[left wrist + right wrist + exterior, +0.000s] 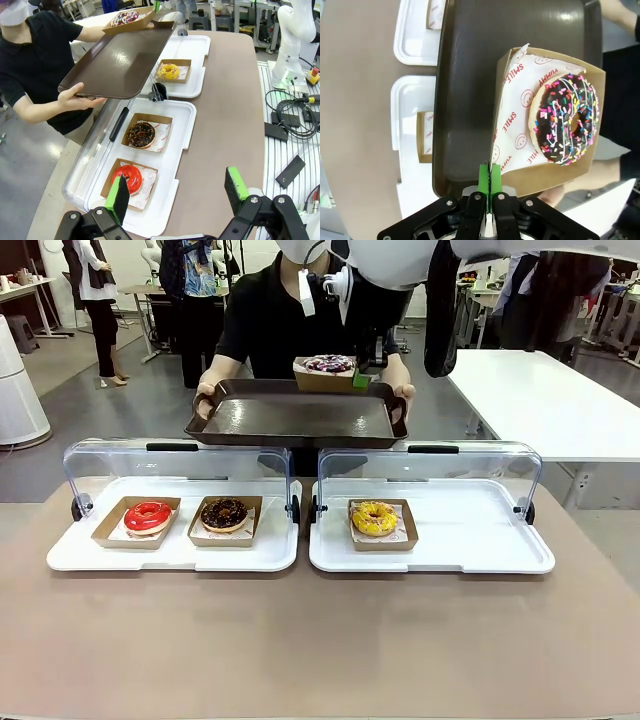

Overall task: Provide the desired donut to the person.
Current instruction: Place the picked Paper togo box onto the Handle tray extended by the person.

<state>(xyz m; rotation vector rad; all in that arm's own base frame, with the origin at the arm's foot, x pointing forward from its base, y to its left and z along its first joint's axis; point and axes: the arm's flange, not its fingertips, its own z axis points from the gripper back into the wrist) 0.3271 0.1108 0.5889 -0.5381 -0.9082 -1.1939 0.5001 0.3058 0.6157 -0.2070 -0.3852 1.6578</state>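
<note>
A chocolate donut with coloured sprinkles lies in a cardboard tray lined with printed paper. My right gripper is shut on that tray's edge and holds it over the far part of a brown serving tray. The person, in a black T-shirt, holds the serving tray in both hands above the display cases. I cannot tell whether the cardboard tray rests on it. The sprinkled donut also shows in the front view, with the green pad beside it. My left gripper hangs open above the table's left side, holding nothing.
Two white display trays with raised clear lids stand on the table. The left tray holds a red-glazed donut and a chocolate donut. The right tray holds a yellow donut. The near table surface is bare.
</note>
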